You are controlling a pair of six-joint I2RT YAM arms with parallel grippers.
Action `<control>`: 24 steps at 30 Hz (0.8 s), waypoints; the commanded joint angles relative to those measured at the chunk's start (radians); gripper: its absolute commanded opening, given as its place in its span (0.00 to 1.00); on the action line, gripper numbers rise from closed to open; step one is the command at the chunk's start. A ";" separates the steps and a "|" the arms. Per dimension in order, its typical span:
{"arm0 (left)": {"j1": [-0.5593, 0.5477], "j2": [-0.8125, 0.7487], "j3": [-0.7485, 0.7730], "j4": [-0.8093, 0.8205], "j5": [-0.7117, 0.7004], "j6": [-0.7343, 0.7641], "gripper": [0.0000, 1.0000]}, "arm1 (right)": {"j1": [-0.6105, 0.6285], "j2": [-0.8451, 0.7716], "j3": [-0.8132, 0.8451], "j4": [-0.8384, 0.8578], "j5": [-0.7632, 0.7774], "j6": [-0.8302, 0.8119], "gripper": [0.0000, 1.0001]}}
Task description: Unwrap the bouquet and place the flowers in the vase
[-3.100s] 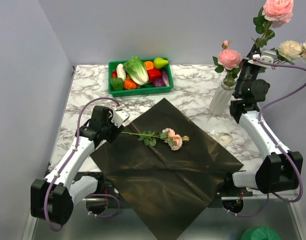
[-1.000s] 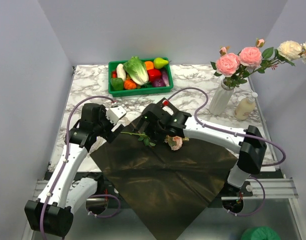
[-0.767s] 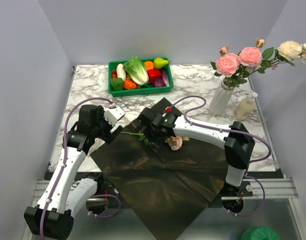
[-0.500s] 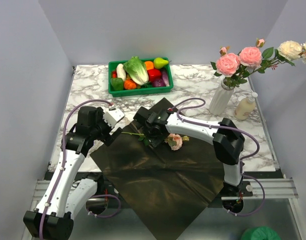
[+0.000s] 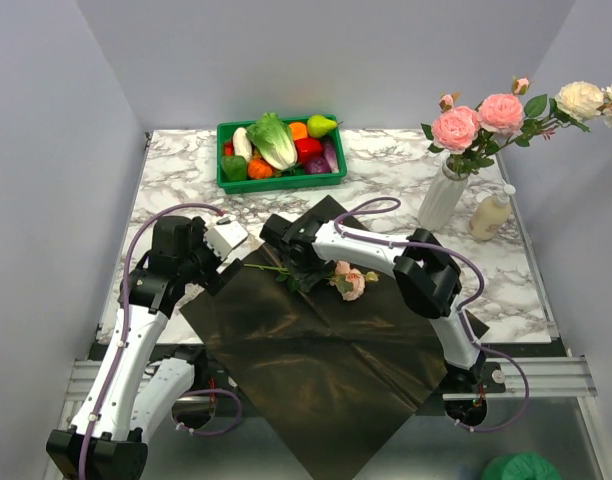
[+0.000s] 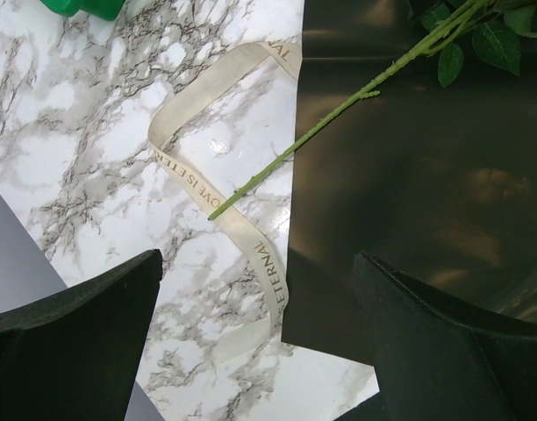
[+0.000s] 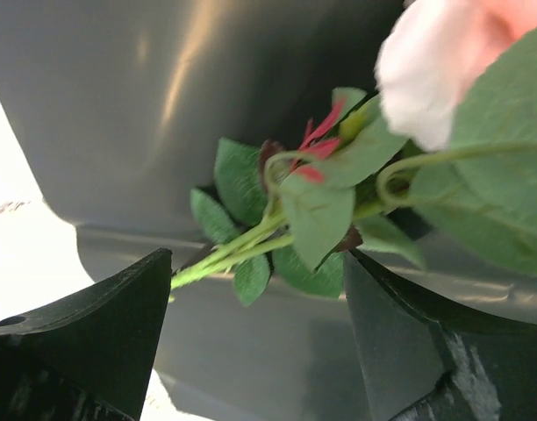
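Note:
The bouquet lies undone, its dark wrapping paper (image 5: pixel 326 340) spread flat on the table. One pink flower (image 5: pixel 348 282) lies on it, its green stem (image 7: pixel 225 254) and leaves running between the fingers of my right gripper (image 5: pixel 296 265), which is open and low over the paper. My left gripper (image 5: pixel 221 262) hovers open near the stem's bare end (image 6: pixel 251 184), above the cream ribbon (image 6: pixel 251 246) at the paper's (image 6: pixel 426 175) left edge. The white ribbed vase (image 5: pixel 443 196) stands at the back right holding pink (image 5: pixel 456 128) and cream flowers (image 5: pixel 581 98).
A green tray (image 5: pixel 226 182) of toy vegetables sits at the back centre. A beige bottle (image 5: pixel 489 213) stands just right of the vase. The right arm stretches across the paper from the right side. Marble table (image 5: pixel 176 170) shows around the paper.
The right arm has swung from the vase over to the flower on the paper, slid left along its stem, and its jaws have opened wide. The left arm has drawn back slightly.

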 commanded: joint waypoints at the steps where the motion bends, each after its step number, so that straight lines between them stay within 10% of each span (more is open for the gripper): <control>1: 0.008 -0.015 0.007 -0.016 0.018 0.008 0.99 | -0.022 0.020 -0.013 -0.068 0.075 0.037 0.84; 13: 0.011 -0.025 0.002 -0.022 -0.004 0.023 0.99 | -0.042 0.065 0.028 -0.078 0.075 -0.006 0.60; 24: 0.013 -0.041 -0.008 -0.028 -0.030 0.031 0.99 | -0.042 0.029 0.048 -0.043 0.108 -0.090 0.06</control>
